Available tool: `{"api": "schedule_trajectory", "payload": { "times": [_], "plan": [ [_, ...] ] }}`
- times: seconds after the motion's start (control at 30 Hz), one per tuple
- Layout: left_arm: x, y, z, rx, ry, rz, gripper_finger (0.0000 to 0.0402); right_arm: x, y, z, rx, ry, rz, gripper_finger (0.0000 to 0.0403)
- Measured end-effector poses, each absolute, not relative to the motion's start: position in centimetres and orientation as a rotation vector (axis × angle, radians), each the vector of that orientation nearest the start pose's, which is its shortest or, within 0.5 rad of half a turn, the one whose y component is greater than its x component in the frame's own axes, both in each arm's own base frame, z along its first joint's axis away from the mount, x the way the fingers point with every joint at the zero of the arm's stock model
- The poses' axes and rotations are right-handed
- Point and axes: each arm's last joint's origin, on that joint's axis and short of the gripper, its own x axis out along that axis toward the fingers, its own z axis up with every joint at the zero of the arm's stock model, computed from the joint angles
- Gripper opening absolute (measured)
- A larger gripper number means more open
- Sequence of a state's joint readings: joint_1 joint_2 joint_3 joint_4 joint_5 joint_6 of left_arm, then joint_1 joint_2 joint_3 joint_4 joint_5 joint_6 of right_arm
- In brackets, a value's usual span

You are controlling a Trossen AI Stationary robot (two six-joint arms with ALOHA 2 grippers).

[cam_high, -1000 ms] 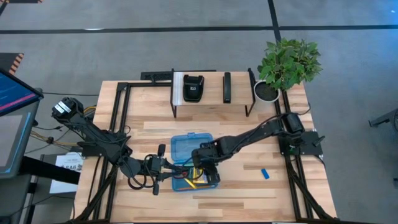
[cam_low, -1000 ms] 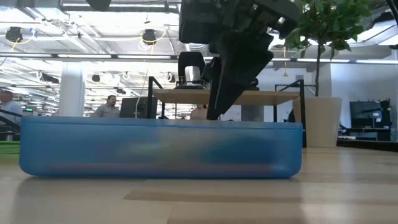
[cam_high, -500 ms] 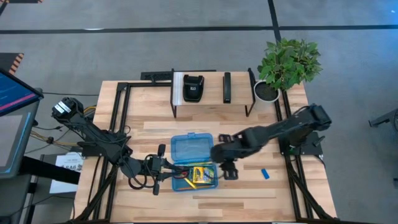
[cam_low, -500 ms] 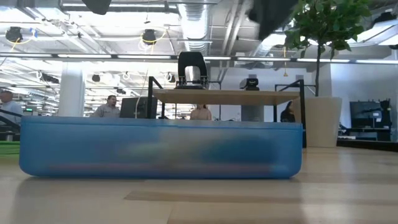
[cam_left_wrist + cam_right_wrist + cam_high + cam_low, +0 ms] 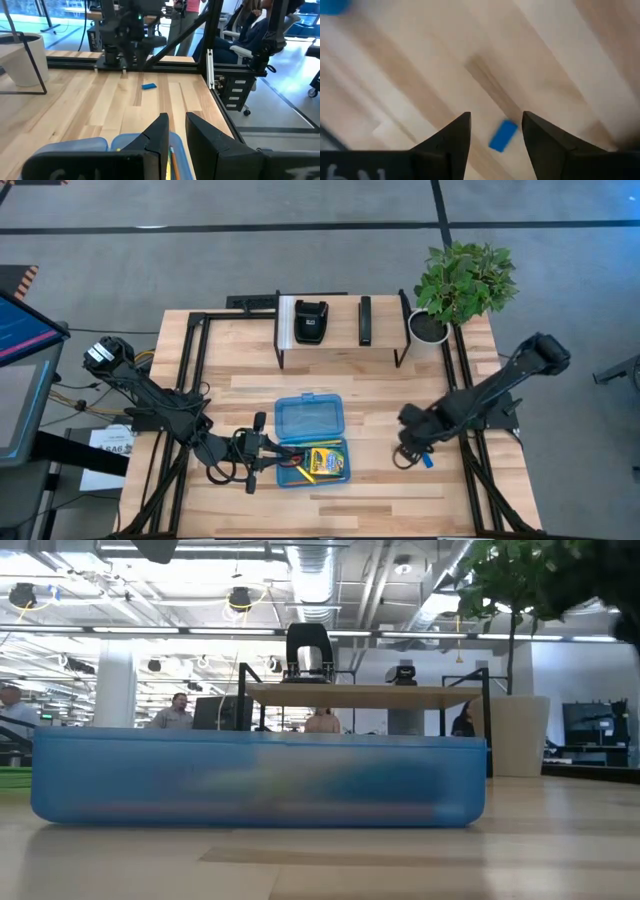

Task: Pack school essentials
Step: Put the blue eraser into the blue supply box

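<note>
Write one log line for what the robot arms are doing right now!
right gripper: open, above blue eraser on table | left gripper: at blue case edge | crayon box: in case

Your left gripper sits over the blue box, fingers close together; the eraser lies beyond, by the other arm

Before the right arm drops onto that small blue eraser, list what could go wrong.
1. The small blue eraser lies flat on the wooden table; the right gripper, jaws open above it, may pinch badly and flick it away.
2. The eraser sits near the table's right frame, so a push could send it off.
3. The left gripper stays at the open blue plastic case, crowding the drop-off.
</note>
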State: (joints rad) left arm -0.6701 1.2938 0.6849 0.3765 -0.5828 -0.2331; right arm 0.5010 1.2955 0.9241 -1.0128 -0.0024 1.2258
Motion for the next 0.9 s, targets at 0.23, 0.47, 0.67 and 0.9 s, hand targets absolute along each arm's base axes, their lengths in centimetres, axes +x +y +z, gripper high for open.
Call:
{"api": "schedule_trajectory", "payload": {
  "times": [0.23,0.47,0.67,0.9],
  "plan": [
    [22.4,-15.7,24.5,-0.096,0.196,-0.062,0.0052,15.8,11.3,19.5,0.777,1.496,-0.602,0.0226],
    [22.4,-15.7,24.5,-0.096,0.196,-0.061,0.0052,15.6,12.5,17.2,0.798,1.558,-0.637,0.0266],
    [22.4,-15.7,24.5,-0.096,0.195,-0.061,0.0052,15.9,12.8,15.5,0.78,1.57,-0.657,0.029],
    [22.4,-15.7,24.6,-0.097,0.195,-0.061,0.0052,15.7,12.6,13.8,0.769,1.576,-0.671,0.0293]
  ]
}}
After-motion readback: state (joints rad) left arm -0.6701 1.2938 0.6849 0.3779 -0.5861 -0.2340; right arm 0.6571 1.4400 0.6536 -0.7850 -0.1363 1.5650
